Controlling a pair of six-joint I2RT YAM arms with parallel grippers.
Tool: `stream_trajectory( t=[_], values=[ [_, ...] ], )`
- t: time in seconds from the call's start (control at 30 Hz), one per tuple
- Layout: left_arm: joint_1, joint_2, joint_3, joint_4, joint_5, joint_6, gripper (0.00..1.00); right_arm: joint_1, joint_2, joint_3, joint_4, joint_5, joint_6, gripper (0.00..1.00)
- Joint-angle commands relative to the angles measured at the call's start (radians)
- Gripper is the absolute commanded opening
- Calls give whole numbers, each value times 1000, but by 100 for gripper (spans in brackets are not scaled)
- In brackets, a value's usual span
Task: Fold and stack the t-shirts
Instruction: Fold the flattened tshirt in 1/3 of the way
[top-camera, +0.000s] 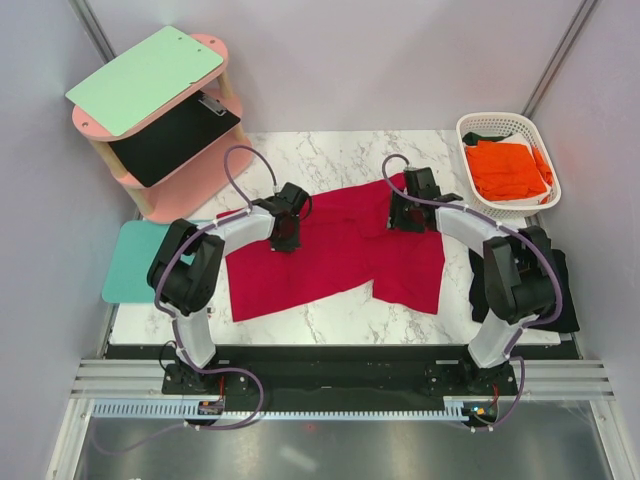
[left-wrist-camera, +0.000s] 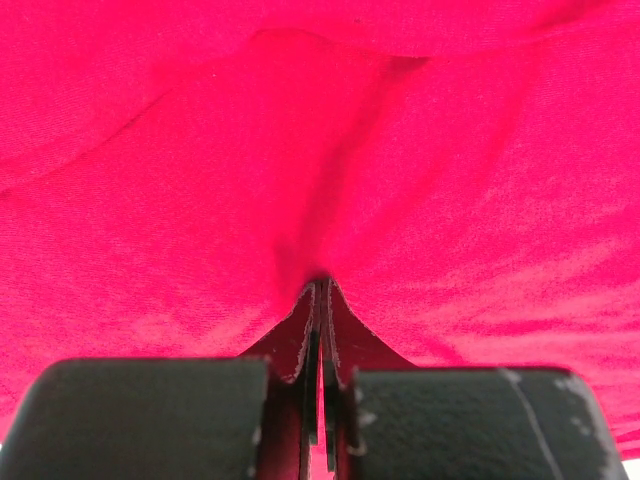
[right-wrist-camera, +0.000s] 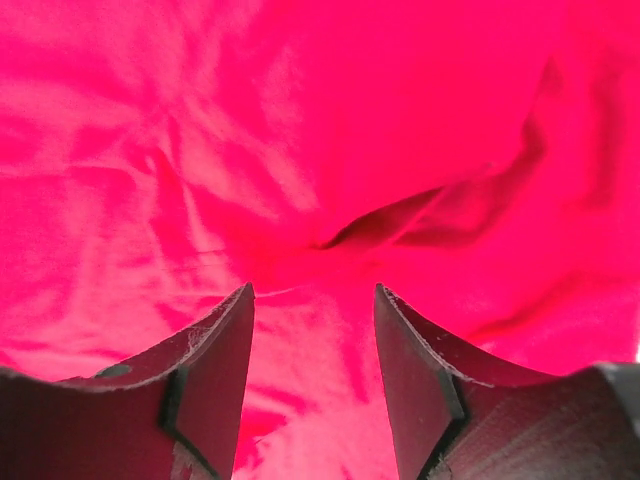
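Both arms extended forward, wrists pitched down over the crimson t-shirt (top-camera: 340, 262), which lies spread mid-tabletop. Left gripper (left-wrist-camera: 318, 295) clenched, pinching a fold of that cloth. Right gripper (right-wrist-camera: 313, 300): jaws parted above the cloth, contact not determinable.

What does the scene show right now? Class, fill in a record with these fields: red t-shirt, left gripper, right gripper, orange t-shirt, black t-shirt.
red t-shirt: spread out, creased, on the marble table
left gripper: shut, pinching a fold of the red t-shirt
right gripper: open, fingers apart just over the red t-shirt
orange t-shirt: lying in the white basket, far right
black t-shirt: at the table's right edge, partly hidden by the right arm
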Motion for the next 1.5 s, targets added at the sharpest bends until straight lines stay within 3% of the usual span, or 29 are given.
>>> stream_trajectory(
  t=[0.0, 0.9, 1.0, 1.17, 1.3, 1.47],
  values=[
    [10, 76, 20, -68, -65, -27, 2, -13, -85, -15, 16, 40, 49, 59],
    [25, 102, 29, -85, -125, -3, 2, -84, 59, -64, 212, 5, 163, 54],
    [27, 108, 30, -85, -125, -3, 2, -84, 88, -58, 217, 3, 160, 46],
    [27, 111, 30, -85, -128, -5, 2, -85, 64, -79, 232, -37, 166, 20],
    [27, 119, 35, -87, -133, -5, 2, -85, 1, -89, 205, -21, 153, 12],
    [27, 136, 38, -90, -133, -7, 2, -85, -77, -92, 144, -8, 132, 11]
  ],
)
